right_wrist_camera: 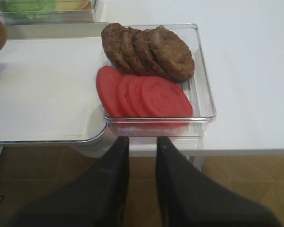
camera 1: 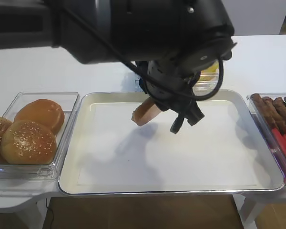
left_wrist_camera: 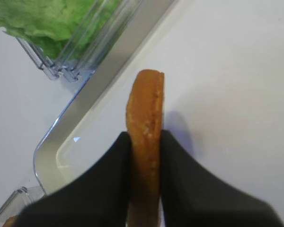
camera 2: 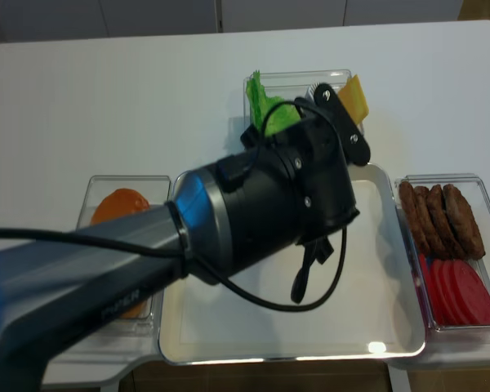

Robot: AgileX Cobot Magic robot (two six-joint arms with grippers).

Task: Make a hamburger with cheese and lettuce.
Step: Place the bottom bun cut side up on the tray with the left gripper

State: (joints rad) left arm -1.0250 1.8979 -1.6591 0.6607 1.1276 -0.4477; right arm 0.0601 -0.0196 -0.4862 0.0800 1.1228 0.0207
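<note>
My left gripper (camera 1: 148, 109) is shut on the hamburger's bun half (camera 1: 144, 114), held on edge above the back of the white tray (camera 1: 181, 162). In the left wrist view the bun half (left_wrist_camera: 146, 99) stands upright between the fingers of the gripper (left_wrist_camera: 145, 138), pale face and golden-brown rim showing. The lettuce (left_wrist_camera: 42, 21) lies in a clear box behind the tray; it also shows in the realsense view (camera 2: 265, 106), with the cheese (camera 2: 355, 96) beside it. My right gripper (right_wrist_camera: 142, 151) is held higher than the table top, slightly open and empty.
Sesame buns (camera 1: 28, 140) and a smooth bun (camera 1: 40, 112) sit in a clear box left of the tray. Brown patties (right_wrist_camera: 146, 49) and red tomato slices (right_wrist_camera: 144, 97) fill a clear box right of the tray. The left arm (camera 2: 253, 212) covers much of the tray.
</note>
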